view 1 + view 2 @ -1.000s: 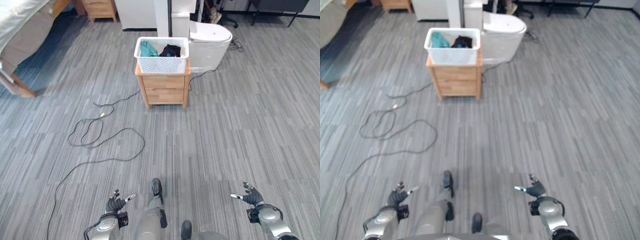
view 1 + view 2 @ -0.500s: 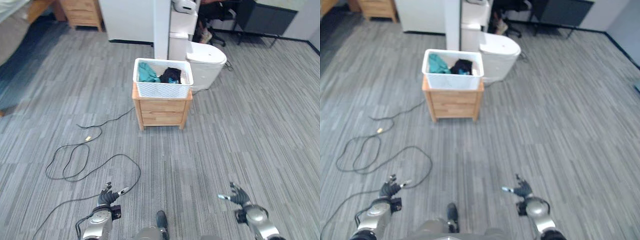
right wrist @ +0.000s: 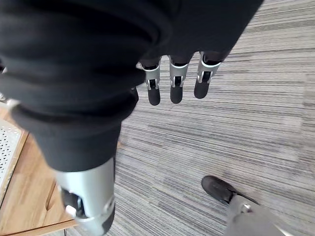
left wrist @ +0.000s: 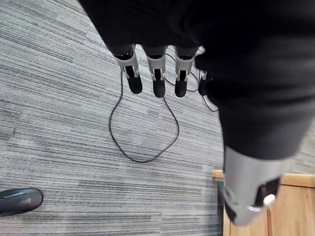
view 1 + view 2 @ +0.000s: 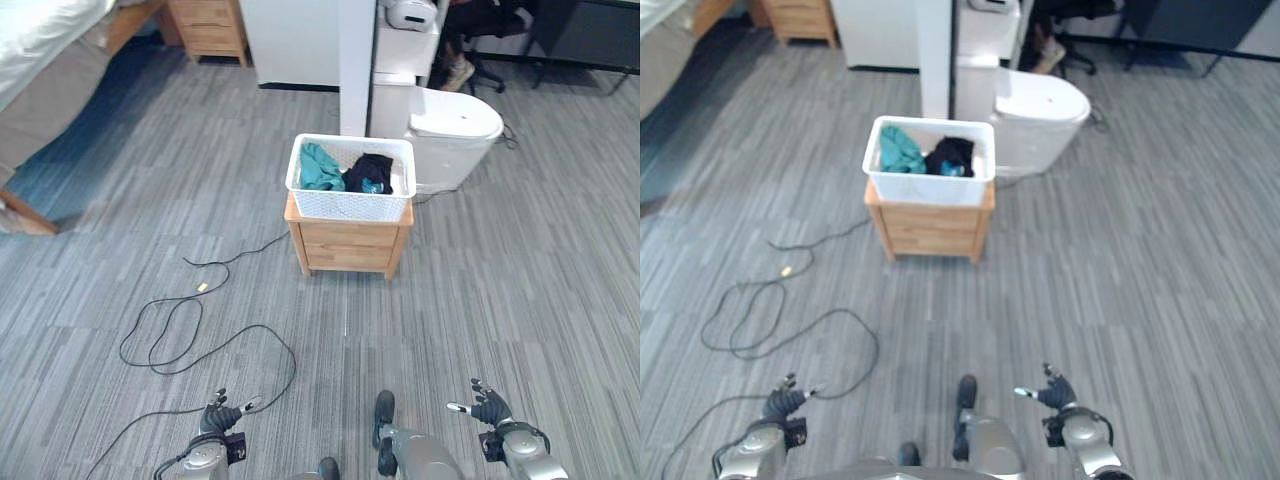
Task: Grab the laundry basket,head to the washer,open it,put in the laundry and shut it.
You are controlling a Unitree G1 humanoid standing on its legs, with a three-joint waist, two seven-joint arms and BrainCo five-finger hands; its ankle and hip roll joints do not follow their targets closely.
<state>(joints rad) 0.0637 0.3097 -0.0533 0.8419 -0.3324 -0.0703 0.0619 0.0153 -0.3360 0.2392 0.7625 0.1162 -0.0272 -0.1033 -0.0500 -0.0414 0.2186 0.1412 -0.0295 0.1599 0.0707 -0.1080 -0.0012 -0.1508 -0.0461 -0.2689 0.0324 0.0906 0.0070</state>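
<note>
The view has shifted since a moment ago, so the camera has moved, not the things. The white plastic laundry basket [image 5: 350, 178] with teal and black clothes [image 5: 345, 172] is seen a little nearer and more to the right than before, so the walk toward it is judged to be under way.

The left hand [image 5: 222, 415] is held low, with fingers [image 4: 155, 73] straight and apart, and nothing is held. A black cable [image 5: 200, 335] on the grey floor lies just ahead of it.

The basket is set on a small wooden drawer cabinet [image 5: 350, 240], well ahead of both hands. A white rounded toilet [image 5: 450, 135] stands just behind it.

The right hand [image 5: 490, 410] is also held low, spread and empty.
</note>
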